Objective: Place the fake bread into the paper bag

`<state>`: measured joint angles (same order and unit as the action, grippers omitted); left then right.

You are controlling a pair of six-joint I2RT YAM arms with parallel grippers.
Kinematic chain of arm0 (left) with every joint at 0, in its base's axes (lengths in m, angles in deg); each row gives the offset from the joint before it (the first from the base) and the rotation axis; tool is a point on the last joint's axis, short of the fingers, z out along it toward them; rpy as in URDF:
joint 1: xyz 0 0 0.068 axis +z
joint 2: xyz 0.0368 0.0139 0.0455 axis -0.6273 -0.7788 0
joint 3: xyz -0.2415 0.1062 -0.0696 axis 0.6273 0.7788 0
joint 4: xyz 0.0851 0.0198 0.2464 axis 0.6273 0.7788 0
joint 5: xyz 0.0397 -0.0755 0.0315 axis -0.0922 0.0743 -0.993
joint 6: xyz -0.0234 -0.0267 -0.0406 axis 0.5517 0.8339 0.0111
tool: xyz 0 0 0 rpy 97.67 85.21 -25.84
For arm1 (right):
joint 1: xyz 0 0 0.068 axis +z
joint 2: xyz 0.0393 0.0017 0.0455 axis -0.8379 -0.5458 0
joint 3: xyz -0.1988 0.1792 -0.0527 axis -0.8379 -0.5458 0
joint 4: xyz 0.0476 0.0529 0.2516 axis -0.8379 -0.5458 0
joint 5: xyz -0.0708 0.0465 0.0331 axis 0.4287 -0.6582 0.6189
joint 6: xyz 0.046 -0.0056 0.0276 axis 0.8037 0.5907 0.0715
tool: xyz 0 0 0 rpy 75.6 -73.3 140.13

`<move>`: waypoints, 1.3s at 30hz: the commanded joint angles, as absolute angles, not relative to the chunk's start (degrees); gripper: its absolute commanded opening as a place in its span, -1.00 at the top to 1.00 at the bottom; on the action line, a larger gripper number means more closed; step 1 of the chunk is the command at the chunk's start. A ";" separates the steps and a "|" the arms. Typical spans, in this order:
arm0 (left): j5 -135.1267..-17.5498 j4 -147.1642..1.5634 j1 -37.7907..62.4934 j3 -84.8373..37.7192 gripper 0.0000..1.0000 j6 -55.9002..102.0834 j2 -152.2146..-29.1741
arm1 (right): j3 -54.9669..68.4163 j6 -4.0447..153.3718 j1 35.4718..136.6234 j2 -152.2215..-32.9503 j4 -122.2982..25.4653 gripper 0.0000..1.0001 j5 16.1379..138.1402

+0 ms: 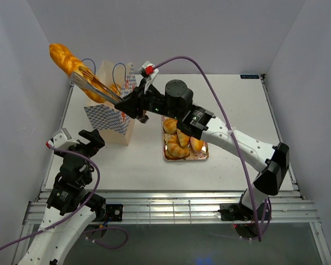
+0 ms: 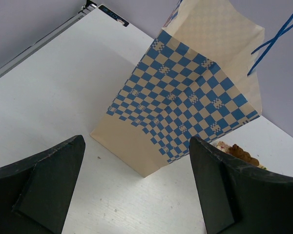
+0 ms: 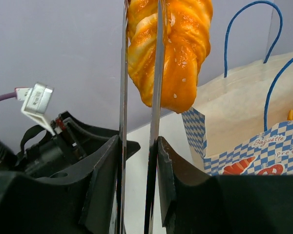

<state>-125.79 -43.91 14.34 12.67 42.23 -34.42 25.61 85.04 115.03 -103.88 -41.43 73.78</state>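
While the white table (image 1: 237, 110) lies well below both grippers, the paper bag (image 1: 113, 118) stands upright on it, mouth open, beneath and just ahead of the right gripper (image 1: 131, 105). A tray (image 1: 186, 158) of more fake bread (image 1: 179, 141) sits behind those jaws. They are clamped on metal tongs (image 1: 96, 85), which reach out ahead of them and pinch a long golden twisted loaf (image 1: 66, 59), raised high. The loaf seems nearer the bag's far rim than its middle, so a release here would probably miss or tip the light bag. The glossy loaf might also slip. The left gripper (image 2: 136, 185), jaws apart and empty, faces the bag's base without touching.
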 commanded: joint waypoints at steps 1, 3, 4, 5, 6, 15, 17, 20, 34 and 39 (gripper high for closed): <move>-126.08 -43.45 14.24 11.87 -0.96 42.36 -34.89 | 30.49 88.59 114.14 -107.12 -30.25 0.74 74.85; -126.08 -43.45 14.24 11.78 -0.96 42.36 -35.06 | 31.89 89.64 113.26 -109.66 -29.63 0.74 75.02; -126.17 -43.54 14.24 11.87 -0.96 42.36 -35.06 | 32.08 90.86 112.91 -110.46 -28.76 0.75 74.94; -126.17 -43.45 14.24 11.87 -0.96 42.45 -34.89 | 32.25 91.49 112.47 -110.99 -28.31 0.76 74.59; -126.17 -43.54 14.24 11.87 -0.96 42.45 -34.80 | 32.25 92.01 111.68 -112.13 -27.87 0.77 74.41; -125.64 -43.63 14.15 11.96 -0.96 42.45 -35.50 | 28.30 95.53 107.99 -113.99 -24.88 0.67 74.15; -125.47 -43.71 14.15 11.96 -0.96 42.36 -35.68 | 27.51 96.06 107.64 -114.07 -24.53 0.59 73.62; -125.38 -43.71 14.15 11.96 -0.96 42.27 -35.77 | 27.42 96.50 107.02 -114.51 -24.44 0.43 72.92; -124.77 -44.06 14.15 12.05 -0.96 42.01 -35.68 | 28.56 97.38 106.31 -116.80 -25.32 0.00 70.10; -124.59 -44.15 14.15 12.05 -0.96 41.92 -35.68 | 29.00 97.38 106.23 -117.15 -25.85 -0.03 69.58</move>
